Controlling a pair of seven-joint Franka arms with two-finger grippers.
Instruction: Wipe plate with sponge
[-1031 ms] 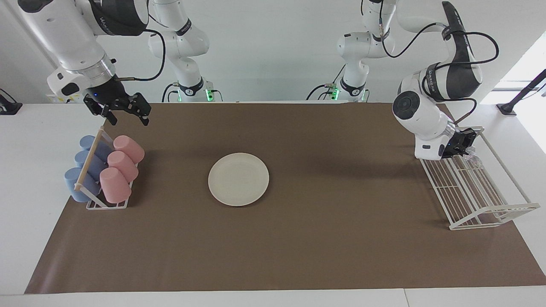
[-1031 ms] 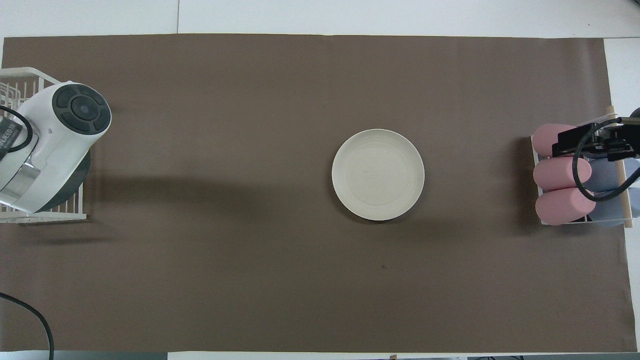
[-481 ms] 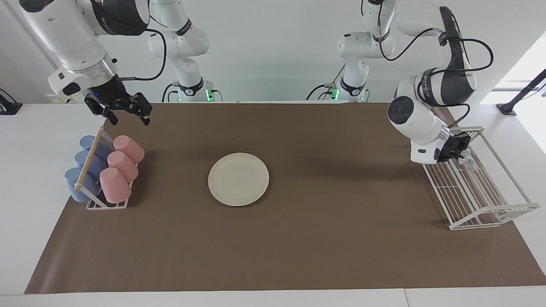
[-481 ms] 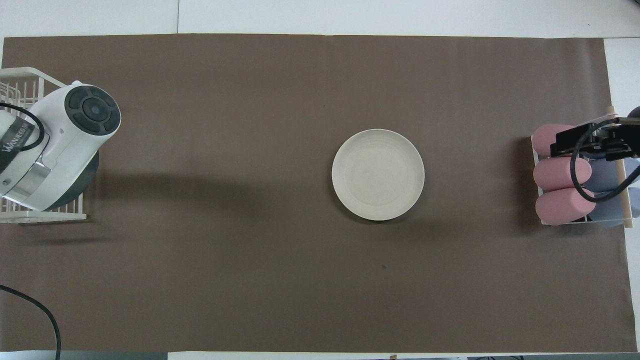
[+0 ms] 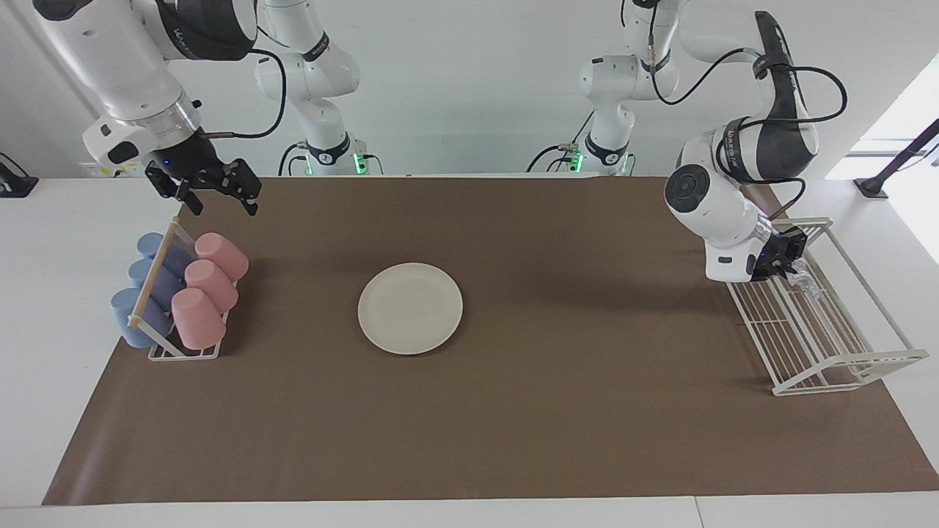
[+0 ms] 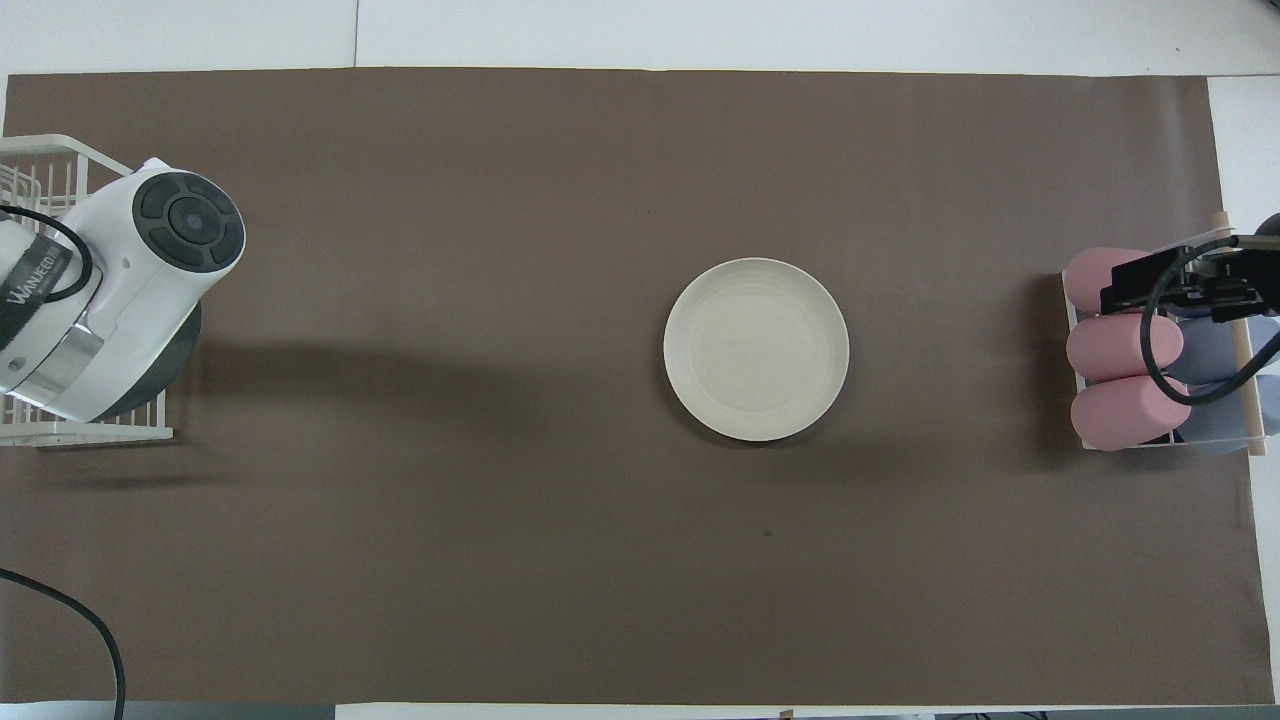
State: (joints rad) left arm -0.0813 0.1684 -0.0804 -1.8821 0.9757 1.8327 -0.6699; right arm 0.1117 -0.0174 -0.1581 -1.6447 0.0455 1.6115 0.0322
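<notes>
Taking the facing view from its nine o'clock edge across, the right arm slants down from the top corner, wrist bent so the right gripper (image 5: 218, 195) points downward in the air over the brown mat (image 5: 513, 411), above the cup rack (image 5: 180, 352); its two dark fingers (image 5: 251, 205) stand visibly spread with nothing between them. This arm waits. Below it, toward seven o'clock, the rack holds three blue cups (image 5: 136, 312) and three pink cups (image 5: 196, 317) lying tilted in two rows against a wooden rail. At the centre of the mat the plate (image 5: 410, 308) lies flat and bare, well apart from both grippers and both racks. Toward three o'clock the left arm loops out from its base, elbow high, the last link folded down and inward so its round white wrist housing faces the camera; the left gripper (image 5: 786, 260) dips into the robot-side end of the white wire rack (image 5: 843, 363), at the arm's own end of the table. The sponge (image 5: 805, 278), a small glittery wad, sits just at the fingertips on the rack's wires; whether the fingers are clenched on it or merely beside it cannot be told. In the overhead view the wrist housing hides that gripper entirely.
</notes>
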